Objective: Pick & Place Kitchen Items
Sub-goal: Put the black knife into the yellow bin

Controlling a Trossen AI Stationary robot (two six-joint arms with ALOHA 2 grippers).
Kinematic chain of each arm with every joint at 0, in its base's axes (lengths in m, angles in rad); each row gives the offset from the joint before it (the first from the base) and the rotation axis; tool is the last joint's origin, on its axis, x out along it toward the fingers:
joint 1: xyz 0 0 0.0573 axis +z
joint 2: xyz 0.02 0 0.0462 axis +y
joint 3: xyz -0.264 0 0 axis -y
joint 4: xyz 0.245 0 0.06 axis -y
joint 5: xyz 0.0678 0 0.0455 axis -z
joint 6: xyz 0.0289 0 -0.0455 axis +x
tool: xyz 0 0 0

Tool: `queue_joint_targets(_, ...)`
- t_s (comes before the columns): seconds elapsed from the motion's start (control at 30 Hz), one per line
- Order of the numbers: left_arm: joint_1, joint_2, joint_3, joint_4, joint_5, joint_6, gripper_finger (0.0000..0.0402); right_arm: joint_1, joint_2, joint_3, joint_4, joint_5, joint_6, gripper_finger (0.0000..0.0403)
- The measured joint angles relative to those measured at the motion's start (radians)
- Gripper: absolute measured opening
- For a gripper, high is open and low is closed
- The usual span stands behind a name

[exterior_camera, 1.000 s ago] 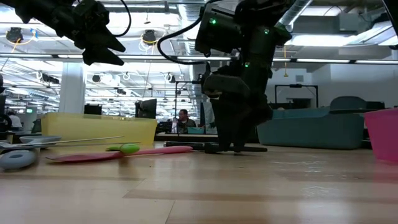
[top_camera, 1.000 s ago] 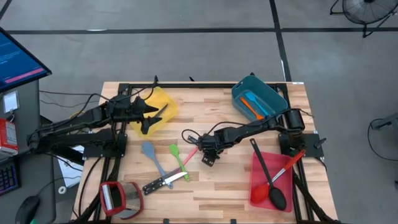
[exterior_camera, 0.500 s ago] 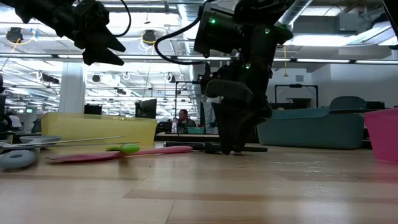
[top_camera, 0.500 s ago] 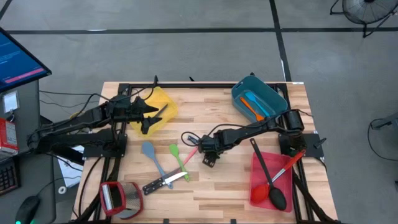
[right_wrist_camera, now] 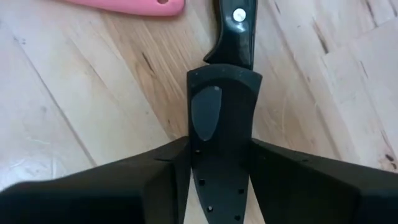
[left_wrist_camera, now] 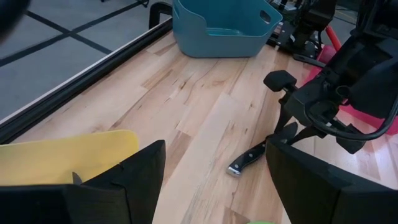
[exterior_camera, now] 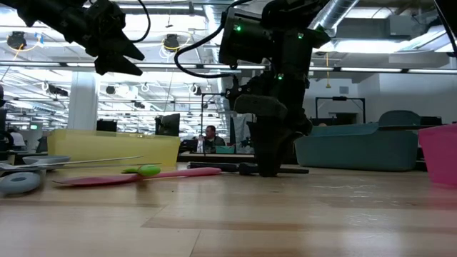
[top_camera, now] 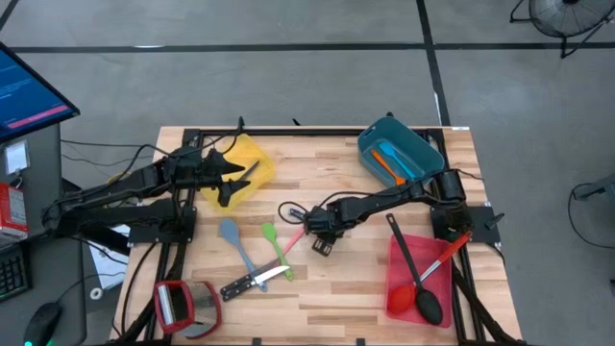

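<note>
Right claw (top_camera: 320,234) sat low at mid-worktop (top_camera: 365,288), fingers seemingly closed on a black-handled knife (right_wrist_camera: 235,25) lying beside the pink spatula (right_wrist_camera: 134,5). Left claw (top_camera: 226,180) hovered open over the yellow bin (top_camera: 252,154).

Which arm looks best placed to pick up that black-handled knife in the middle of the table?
The right one. Its gripper is already down at the black-handled knife, fingers over its sheathed blade, while the left gripper hovers above the yellow bin.
</note>
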State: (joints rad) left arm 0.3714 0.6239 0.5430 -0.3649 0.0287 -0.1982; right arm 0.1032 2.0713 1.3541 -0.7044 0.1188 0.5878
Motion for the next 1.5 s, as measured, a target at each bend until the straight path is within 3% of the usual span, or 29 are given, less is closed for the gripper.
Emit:
queue_joint_targets(0.47,0.0,0.0,0.0,0.0,-0.003,0.008,0.0257,-0.02,-0.005,0.08,-0.04,0.008,-0.048,0.0125)
queue_joint_targets(1.03,0.0,0.0,0.0,0.008,-0.002,0.009,0.0257,-0.028,-0.197,0.085,-0.038,-0.013,-0.039,0.0124)
queue_joint_targets(1.23,0.0,0.0,0.0,0.068,0.094,-0.024,0.026,-0.044,-0.269,0.085,0.021,0.041,-0.022,0.0132)
queue_joint_targets(1.5,0.0,0.0,0.0,0.281,0.215,-0.101,0.026,-0.075,-0.352,0.086,0.143,0.068,-0.026,0.0131)
